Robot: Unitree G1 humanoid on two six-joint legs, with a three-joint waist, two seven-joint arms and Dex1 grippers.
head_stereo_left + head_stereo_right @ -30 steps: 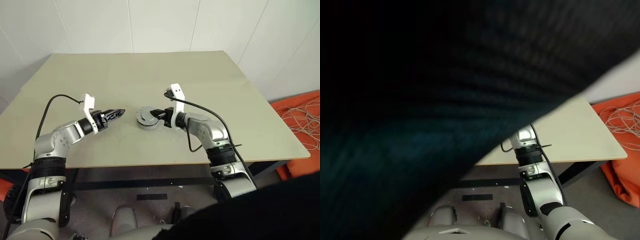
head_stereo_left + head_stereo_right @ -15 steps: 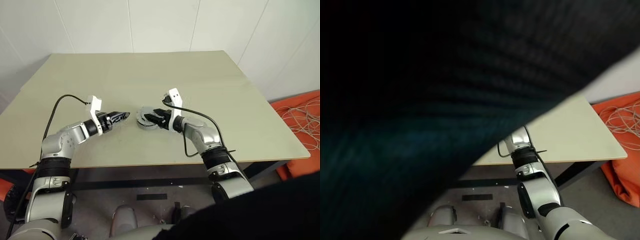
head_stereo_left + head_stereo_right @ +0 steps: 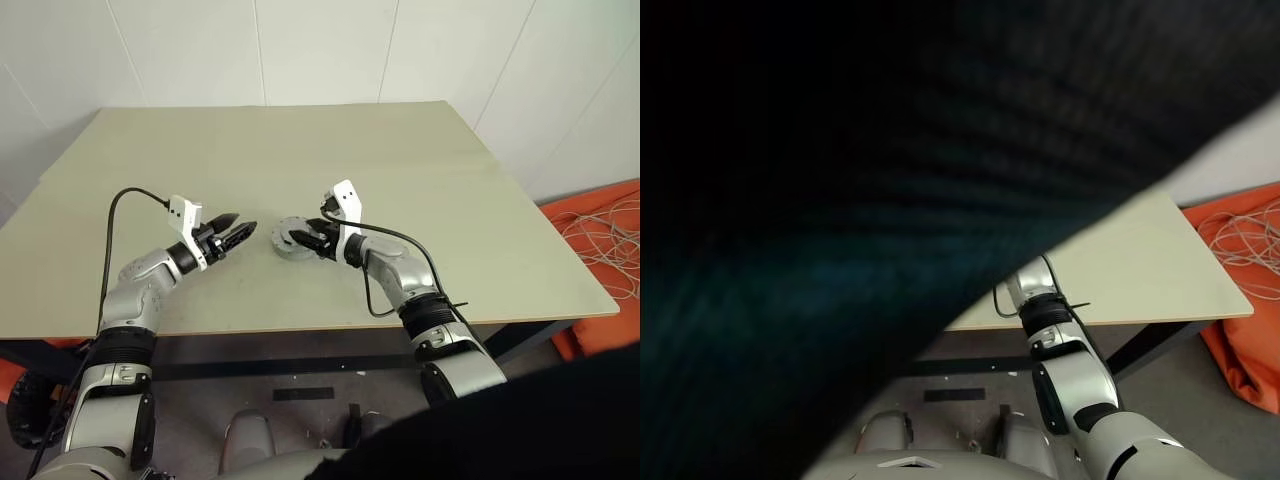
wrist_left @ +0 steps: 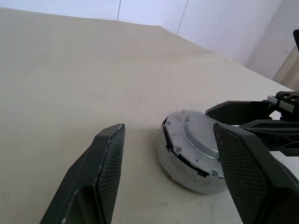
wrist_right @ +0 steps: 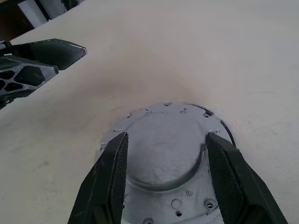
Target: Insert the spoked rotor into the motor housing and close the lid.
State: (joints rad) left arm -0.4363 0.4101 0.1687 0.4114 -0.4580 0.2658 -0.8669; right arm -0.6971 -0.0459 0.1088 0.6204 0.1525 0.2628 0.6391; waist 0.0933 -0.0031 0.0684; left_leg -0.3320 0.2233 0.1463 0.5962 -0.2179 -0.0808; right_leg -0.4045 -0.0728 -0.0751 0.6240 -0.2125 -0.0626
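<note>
The motor housing sits closed near the middle of a pale beige worktop, its grey lid down flat on top, so the casing reads as one short round grey block. The worktop is otherwise bare and stands against white panelled walls. To the robot's right, beyond the worktop's edge, an orange heap on the floor carries a tangle of pale cable. In the right eye view a dark, blurred mass covers most of the picture.

The right tool reaches in from the right, pointing left and slightly down, with its two black fingers spread apart over the lid, one on each side of the raised centre; the jaws are wide and grip nothing. The left tool hangs just above the worktop to the left of the housing, aimed at it and a little apart from it, its fingers also spread wide and empty.
</note>
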